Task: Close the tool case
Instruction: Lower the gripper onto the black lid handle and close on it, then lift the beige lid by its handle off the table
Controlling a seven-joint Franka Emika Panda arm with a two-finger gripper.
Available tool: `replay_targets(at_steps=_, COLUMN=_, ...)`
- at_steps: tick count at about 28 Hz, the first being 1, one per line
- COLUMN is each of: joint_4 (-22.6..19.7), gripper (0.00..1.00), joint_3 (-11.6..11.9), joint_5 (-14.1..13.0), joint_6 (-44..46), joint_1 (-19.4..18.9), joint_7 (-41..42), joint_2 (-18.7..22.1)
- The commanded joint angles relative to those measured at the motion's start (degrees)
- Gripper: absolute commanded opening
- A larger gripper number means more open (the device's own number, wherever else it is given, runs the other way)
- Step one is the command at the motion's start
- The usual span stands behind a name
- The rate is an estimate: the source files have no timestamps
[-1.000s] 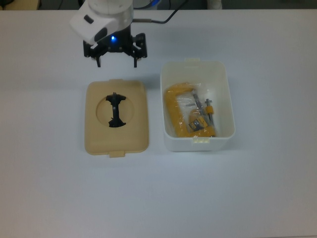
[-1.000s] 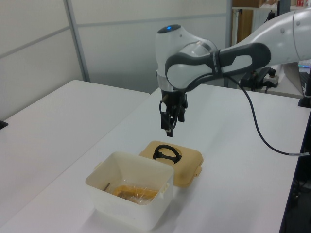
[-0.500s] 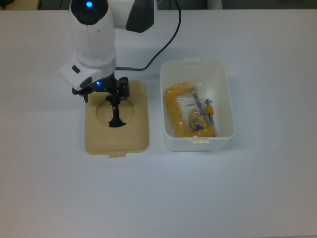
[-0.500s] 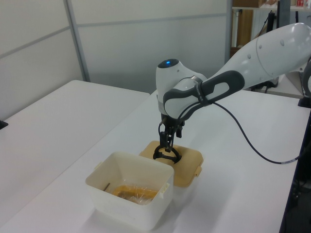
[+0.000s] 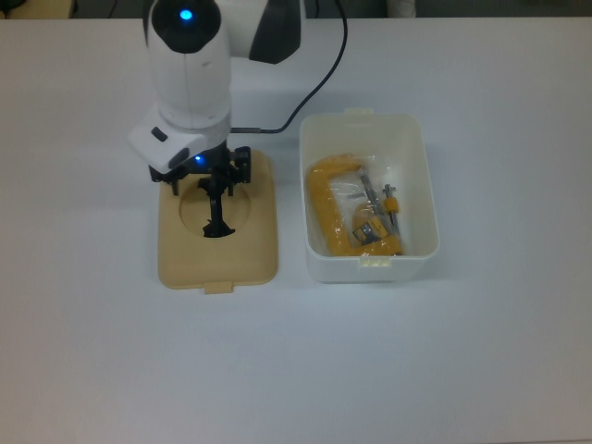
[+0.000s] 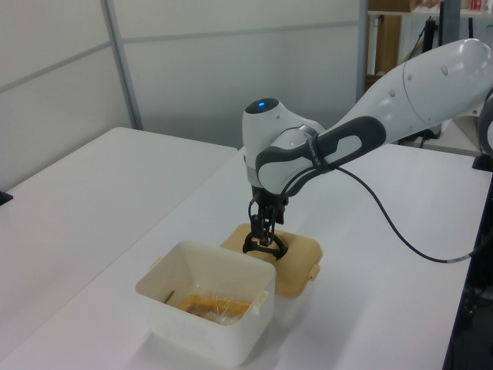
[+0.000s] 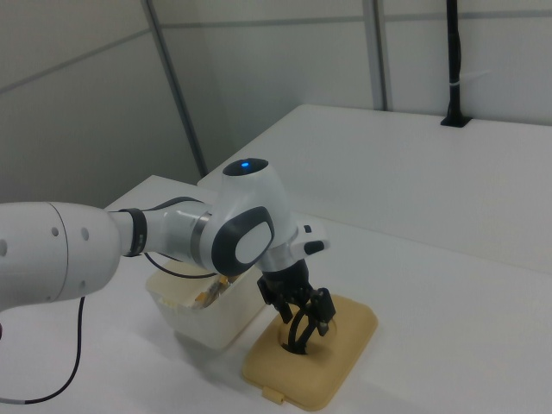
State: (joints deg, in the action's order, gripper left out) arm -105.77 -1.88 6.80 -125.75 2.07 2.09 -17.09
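The pincer (image 5: 215, 181) has dropped from its high position behind the lid (image 5: 250, 250) and now sits right at the black handle (image 5: 218, 217) that stands up in the lid's round recess. Half a second ago it was already low over the lid; since then it has shifted only a little, toward the handle's upper end. In the left view the pincer (image 6: 262, 230) reaches down to the arch of the handle (image 6: 263, 245), and in the right view its fingers (image 7: 321, 312) appear to flank the handle (image 7: 302, 336). Whether they have clenched on it or merely straddle it, I cannot tell.

Largest to smallest, with the lid as landmark: the white desk (image 5: 481, 361) carries everything. The arm's white body leans over the lid's far edge in the top view. The tan lid (image 6: 296, 266) lies flat on the desk and has not moved. The white tub (image 5: 370, 264) stands open just beside the lid, on the top view's right, apart from it. Inside the tub is a yellow clamp (image 5: 335, 217) in a clear bag.

My reading is that the approach is done and the grasp on the handle is in progress. The lid is not yet lifted, so the case is still open, with carrying and seating the lid left to do.
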Motion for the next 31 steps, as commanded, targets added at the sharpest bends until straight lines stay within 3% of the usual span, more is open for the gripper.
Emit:
replay_targets(at_steps=1, joint_4=-0.1, gripper=0.31, joint_3=0.0, joint_5=0.1, joint_6=-0.2, joint_1=-1.2, joint_7=0.5, joint_2=0.3)
replay_targets(at_steps=3, joint_4=-0.1, gripper=0.14, joint_3=0.0, joint_5=0.0, joint_6=-0.2, joint_1=-1.2, joint_7=0.5, joint_2=0.3)
replay_targets(at_steps=6, joint_4=0.0, gripper=0.00, joint_3=0.0, joint_5=-0.1, joint_6=-0.2, joint_1=-1.2, joint_7=0.5, joint_2=0.3)
replay_targets(at_steps=12, joint_4=0.7, gripper=0.00, joint_3=0.0, joint_5=-1.9, joint_6=-0.2, joint_1=-0.9, joint_7=0.5, joint_2=0.3)
replay_targets(at_steps=21, joint_4=0.8, gripper=0.00, joint_3=0.3, joint_5=-2.0, joint_6=0.0, joint_1=-0.1, joint_7=1.2, joint_2=0.3)
replay_targets(at_steps=31, joint_4=3.4, gripper=0.00, joint_3=0.6, joint_5=-2.1, joint_6=7.1, joint_1=1.9, joint_7=1.1, joint_2=4.3)
